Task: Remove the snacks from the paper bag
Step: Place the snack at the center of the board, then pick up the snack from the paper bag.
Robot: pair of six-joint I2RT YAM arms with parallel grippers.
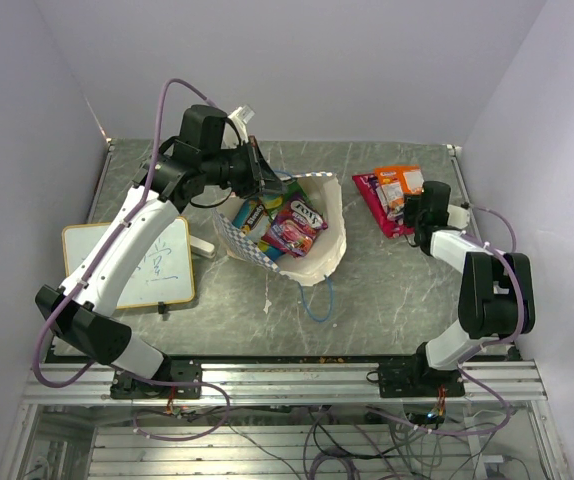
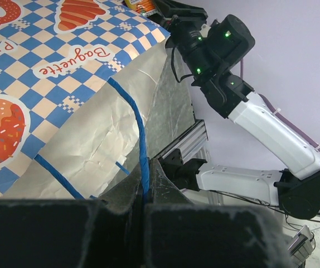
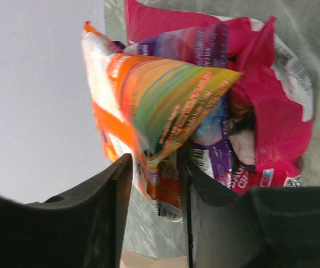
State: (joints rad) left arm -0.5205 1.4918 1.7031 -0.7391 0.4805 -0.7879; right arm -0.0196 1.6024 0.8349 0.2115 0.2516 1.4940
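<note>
The paper bag (image 1: pixel 312 262) lies open at the table's middle, its blue-and-white checked outside in the left wrist view (image 2: pixel 65 67). Several snack packets (image 1: pixel 292 225) show inside its mouth. My left gripper (image 1: pixel 260 172) is at the bag's far rim, shut on its blue cord handle (image 2: pixel 141 139), which runs between my fingertips (image 2: pixel 145 187). An orange packet (image 1: pixel 399 183) lies on a magenta packet (image 1: pixel 370 195) at the far right. My right gripper (image 1: pixel 414 213) is at these two, open, with the orange packet's corner (image 3: pixel 154 106) between the jaws and the magenta packet (image 3: pixel 277 95) behind it.
A white writing board (image 1: pixel 132 262) lies at the left, by the left arm. The bag's other blue cord (image 1: pixel 317 300) trails on the table toward the near edge. An aluminium rail (image 1: pixel 287 380) runs along the front. Walls close in left, right and behind.
</note>
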